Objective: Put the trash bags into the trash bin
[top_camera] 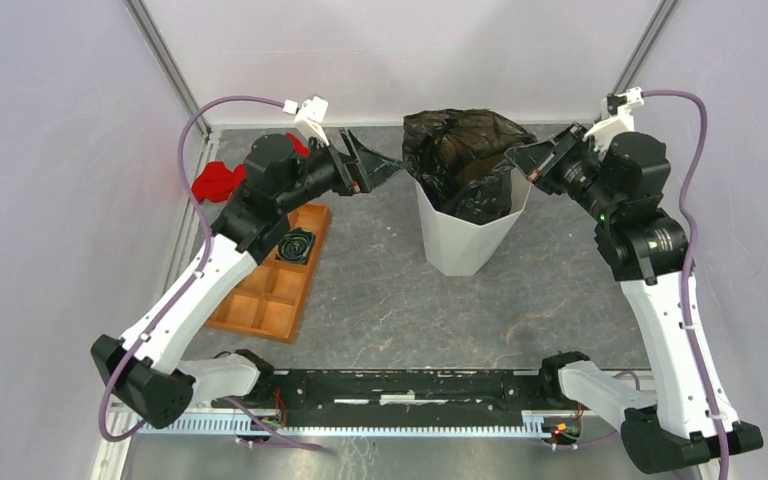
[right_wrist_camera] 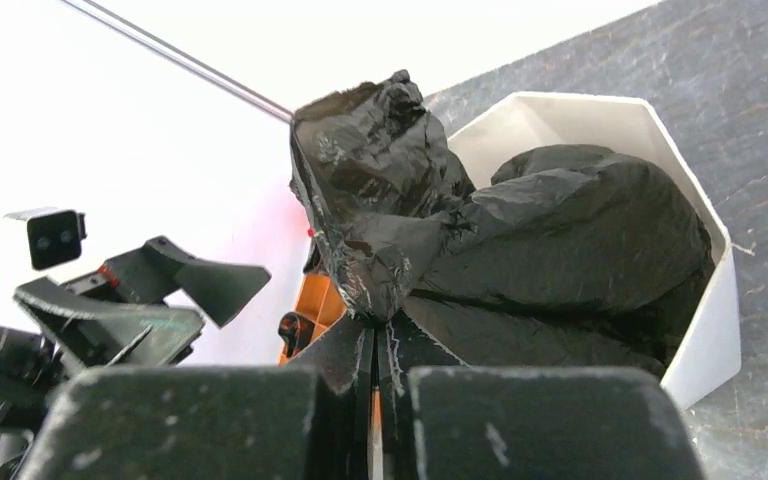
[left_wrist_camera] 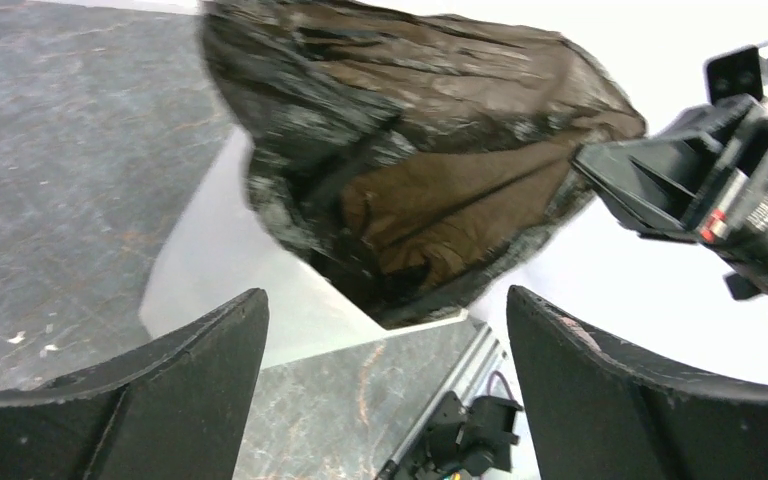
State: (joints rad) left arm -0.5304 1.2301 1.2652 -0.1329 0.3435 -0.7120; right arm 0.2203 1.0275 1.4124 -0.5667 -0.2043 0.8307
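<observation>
A red cloth (top_camera: 218, 180) lay near the far left corner of the table (top_camera: 380, 300). Beside it, an orange compartment tray (top_camera: 270, 290) held one round black part (top_camera: 296, 245) in a compartment at its far end, just beside the left arm.

The left fingers (top_camera: 375, 160) stood wide open just left of the trash bin (top_camera: 465, 245), close to the bag and gripping nothing.

The trash bin stood upright at mid-table. The trash bag (top_camera: 460, 150) sat inside it (crumpled, glossy black film), filling the opening and bulging above the rim. A raised fold of the bag stood up at the right side of the rim.

The right fingers (right_wrist_camera: 372, 345) were fully closed on that fold, pinching the film between their tips just above the rim.
</observation>
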